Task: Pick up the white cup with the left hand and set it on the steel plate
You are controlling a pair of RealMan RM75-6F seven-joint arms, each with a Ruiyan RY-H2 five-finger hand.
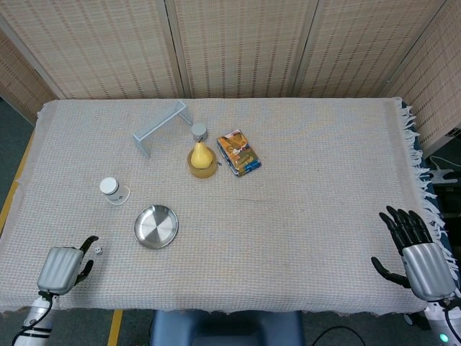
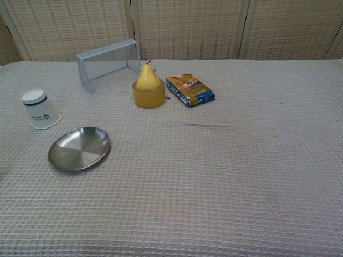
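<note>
White cup (image 2: 40, 110) upside down on cloth, just behind-left of steel plate (image 2: 79, 148), not touching it. Left hand (image 1: 65, 265) at near-left table edge, well apart from cup; fingers mostly hidden behind its back, probably curled, can't tell. Right hand (image 1: 418, 249) near-right edge, fingers spread, empty. Neither hand shows in chest view.

Left hand (image 1: 65, 265) curled, empty; right hand (image 1: 420, 250) spread, empty.

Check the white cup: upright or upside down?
Upside down: the white cup stands on its wide rim, closed narrow base up, beside the steel plate.
</note>
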